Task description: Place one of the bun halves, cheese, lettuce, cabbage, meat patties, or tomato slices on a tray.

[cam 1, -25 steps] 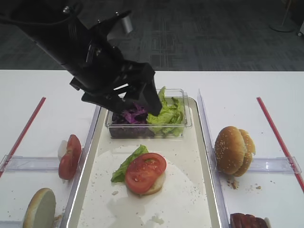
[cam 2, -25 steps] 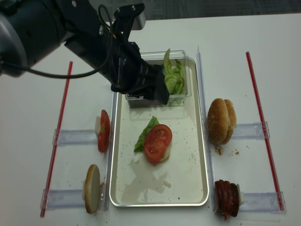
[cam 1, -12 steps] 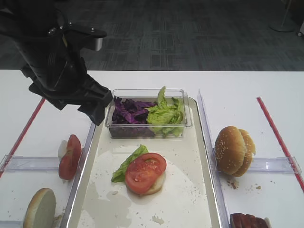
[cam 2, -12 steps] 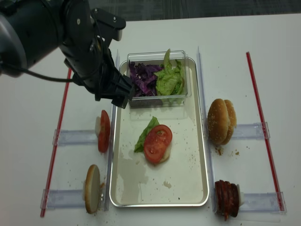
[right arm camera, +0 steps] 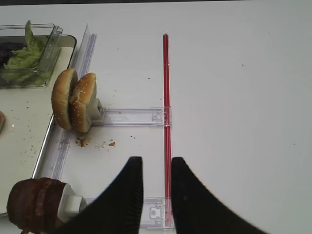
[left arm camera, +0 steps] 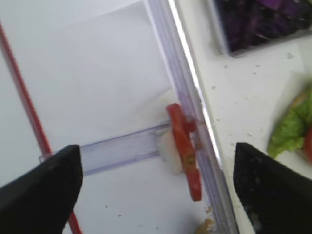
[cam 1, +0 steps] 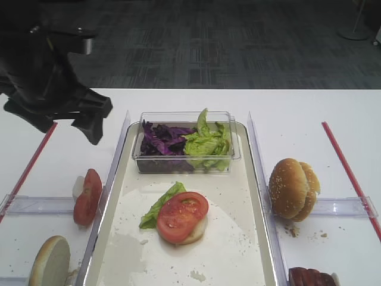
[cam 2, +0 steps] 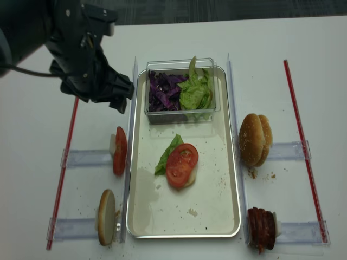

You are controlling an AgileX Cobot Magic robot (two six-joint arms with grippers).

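1. Left end effector: we log its jaws standing wide apart and empty, hovering above the desk just left of the tray. In the left wrist view the two dark fingers frame the scene from the lower corners.

2. Tomato slices: we find them standing on edge in a clear holder just outside the tray's left rim, directly below and between the spread fingers, not touched. In the high view the same slices lie nearer the camera than the end effector.

3. Handling, in our judgement: the slices look light, soft, wet and slippery, and easy to crush or tear. We would take one by its flat faces near the upper edge, with gentle pressure, jaws turned to match the slice.

4. Tray contents: we count two tomato slices on a bun half with a lettuce leaf beside it; a clear tub holds cabbage and lettuce.

5. Right end effector: we see its fingers nearly together, holding nothing, over the desk beside the bun halves and meat patties.
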